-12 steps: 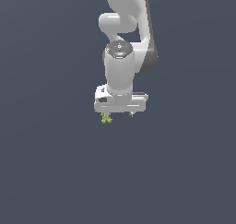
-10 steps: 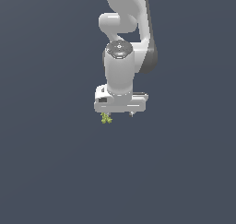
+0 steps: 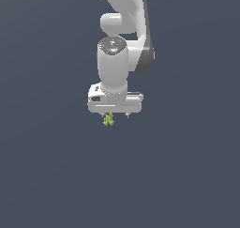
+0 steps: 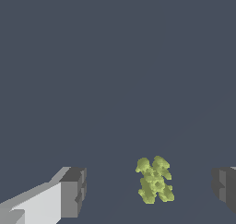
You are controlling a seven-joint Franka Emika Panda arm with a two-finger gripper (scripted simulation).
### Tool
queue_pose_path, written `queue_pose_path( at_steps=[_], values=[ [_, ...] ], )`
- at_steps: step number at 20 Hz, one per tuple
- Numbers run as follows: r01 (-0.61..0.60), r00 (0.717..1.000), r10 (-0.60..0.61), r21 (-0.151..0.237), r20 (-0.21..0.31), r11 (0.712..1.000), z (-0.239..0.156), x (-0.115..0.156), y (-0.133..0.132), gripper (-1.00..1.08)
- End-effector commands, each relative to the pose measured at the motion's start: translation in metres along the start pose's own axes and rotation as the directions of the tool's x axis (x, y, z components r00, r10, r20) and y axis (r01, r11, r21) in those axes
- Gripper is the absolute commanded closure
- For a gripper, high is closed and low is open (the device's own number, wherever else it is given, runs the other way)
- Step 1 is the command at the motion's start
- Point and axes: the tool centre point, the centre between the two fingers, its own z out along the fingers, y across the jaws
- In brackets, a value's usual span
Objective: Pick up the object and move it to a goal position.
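Note:
The object [image 3: 108, 119] is a tiny yellow-green lumpy thing on the dark grey floor, just under the white gripper [image 3: 115, 115]. In the wrist view the object [image 4: 154, 180] lies between the two dark fingertips [image 4: 73, 192], nearer the one at the frame's edge [image 4: 225, 189], with a gap on each side. The gripper [image 4: 150, 191] is open and touches nothing. The arm stands upright above it, pointing straight down.
A plain dark grey floor [image 3: 187, 175] fills both views. No other objects or edges show.

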Motion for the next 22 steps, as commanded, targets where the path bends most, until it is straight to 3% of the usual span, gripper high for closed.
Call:
queue_pose_path(
  at_steps=[1,10,22],
  values=[
    [0.002,1.0,-0.002,0.0,0.001,1.0,0.0,0.0,-0.001,-0.92],
    [0.023,1.0,-0.023,0.001,0.01,1.0,0.02,-0.015,0.01,-0.92],
    [0.088,0.995,-0.088,0.008,0.041,0.996,0.078,-0.071,0.041,-0.92]
  ],
)
